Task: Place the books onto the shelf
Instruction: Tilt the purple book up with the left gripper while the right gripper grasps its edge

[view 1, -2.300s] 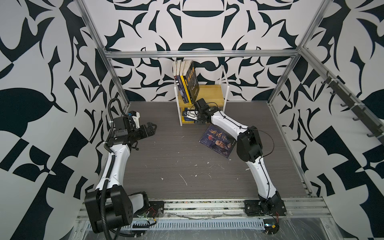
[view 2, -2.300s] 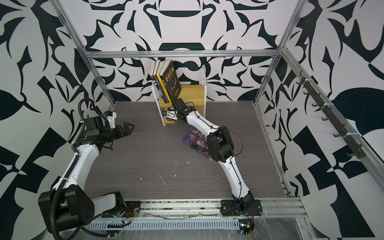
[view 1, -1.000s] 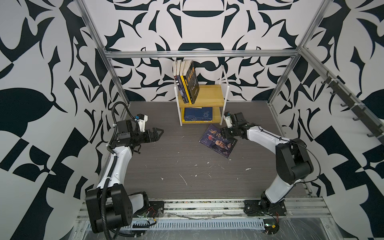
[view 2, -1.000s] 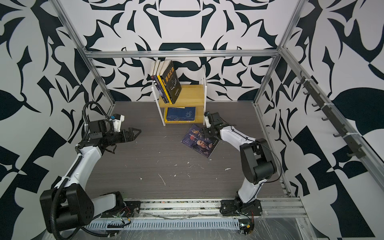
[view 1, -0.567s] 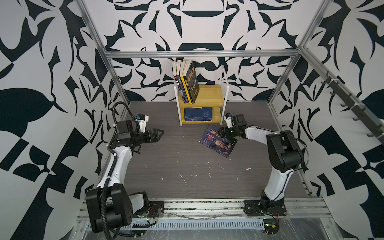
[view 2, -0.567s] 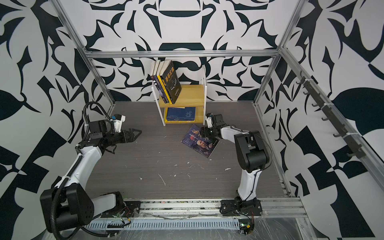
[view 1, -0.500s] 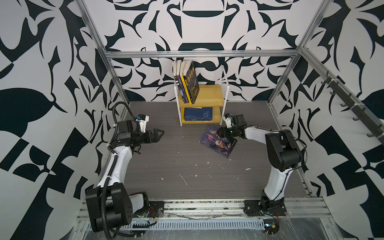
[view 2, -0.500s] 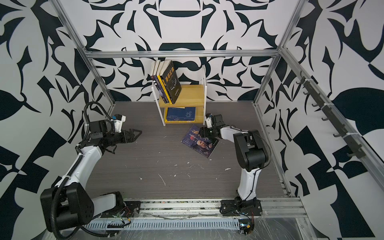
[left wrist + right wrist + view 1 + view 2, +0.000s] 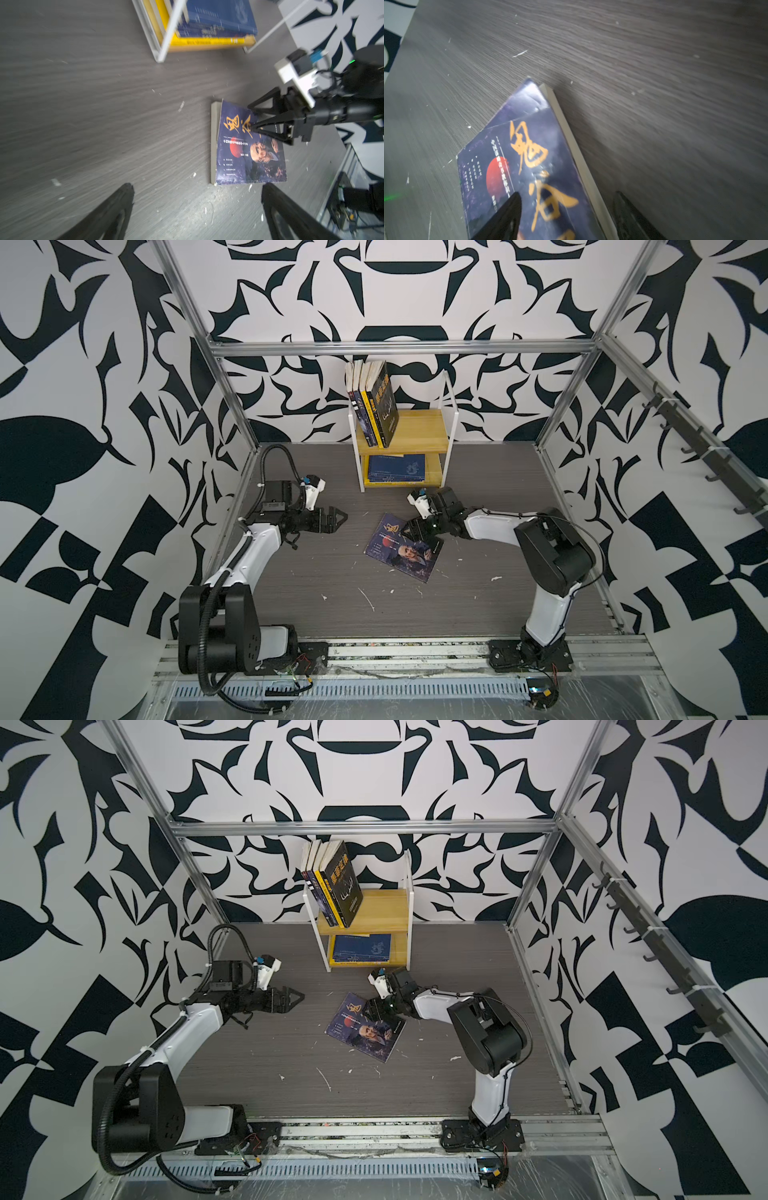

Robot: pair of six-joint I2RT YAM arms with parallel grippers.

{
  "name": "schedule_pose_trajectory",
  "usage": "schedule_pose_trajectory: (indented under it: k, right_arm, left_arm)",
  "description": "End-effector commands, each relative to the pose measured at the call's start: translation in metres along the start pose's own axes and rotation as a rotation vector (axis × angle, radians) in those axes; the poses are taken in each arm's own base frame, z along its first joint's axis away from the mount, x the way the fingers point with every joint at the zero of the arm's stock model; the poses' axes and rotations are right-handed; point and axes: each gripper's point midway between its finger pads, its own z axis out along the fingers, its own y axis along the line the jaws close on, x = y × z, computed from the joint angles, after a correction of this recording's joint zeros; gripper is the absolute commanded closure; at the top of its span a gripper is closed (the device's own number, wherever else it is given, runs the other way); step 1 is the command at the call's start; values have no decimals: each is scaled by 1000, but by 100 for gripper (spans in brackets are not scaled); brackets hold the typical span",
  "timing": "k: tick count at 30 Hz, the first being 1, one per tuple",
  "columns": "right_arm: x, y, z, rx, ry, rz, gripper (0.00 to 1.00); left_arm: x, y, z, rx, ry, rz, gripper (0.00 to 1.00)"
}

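Note:
A dark purple-blue book (image 9: pixel 405 547) (image 9: pixel 365 1029) (image 9: pixel 529 166) with gold characters lies flat on the grey table, in front of the shelf (image 9: pixel 419 427) (image 9: pixel 382 907). My right gripper (image 9: pixel 411 529) (image 9: pixel 372 1006) (image 9: pixel 568 194) is open at the book's far edge. One finger hangs over the cover and the other is beside the page edge. Several books (image 9: pixel 374 406) (image 9: pixel 334 886) lean upright on the top tier. A navy book (image 9: pixel 397 467) (image 9: pixel 361 947) (image 9: pixel 218 18) lies flat on yellow ones in the lower tier. My left gripper (image 9: pixel 338 519) (image 9: pixel 297 998) (image 9: pixel 196 188) is open and empty, left of the book.
Small white scraps (image 9: pixel 368 597) litter the table in front of the book. Metal frame posts (image 9: pixel 226 406) and patterned walls close in the table on three sides. A rail (image 9: pixel 415 649) runs along the front edge.
My right gripper has left the shelf's lower tier and come down toward the front onto the floor book's far edge. The left arm shifted right earlier and is still moving.

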Motion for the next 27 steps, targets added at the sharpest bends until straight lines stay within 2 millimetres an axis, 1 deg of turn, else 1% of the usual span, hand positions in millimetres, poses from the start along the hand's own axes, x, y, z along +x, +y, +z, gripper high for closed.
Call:
schedule_pose_trajectory:
  k: [1,3,6,8,10,12,15,19,22,24,27]
  right_arm:
    - [-18,-17,-41,146,-82,109,25]
    - [-5,-26,-58,226,-68,185,25]
    - [22,-34,-81,303,-47,330,23]
    - [40,-32,-91,322,-35,405,24]
    - [58,-24,-96,317,-41,460,25]
    - [77,-16,-93,293,-37,528,28]
    - [97,-3,-83,247,-12,596,30]
    - [109,0,-68,227,-5,629,34]
    - [108,2,-51,202,15,635,37]
    - [101,3,-41,194,25,616,39]
    - [86,5,-27,181,29,583,42]
  left_arm:
    - [23,-7,18,13,80,-25,0]
    - [26,-8,27,15,96,-50,1]
    - [31,-16,42,24,146,-35,1]
    - [32,-21,51,37,172,-43,1]
    - [36,-23,62,46,197,-87,1]
    - [36,-24,70,60,219,-139,0]
    - [38,-22,82,56,251,-207,0]
    - [45,-23,97,65,293,-246,0]
    - [47,-20,104,61,312,-286,1]
    - [47,-19,107,62,316,-312,2]
    - [52,-22,112,80,334,-361,6]
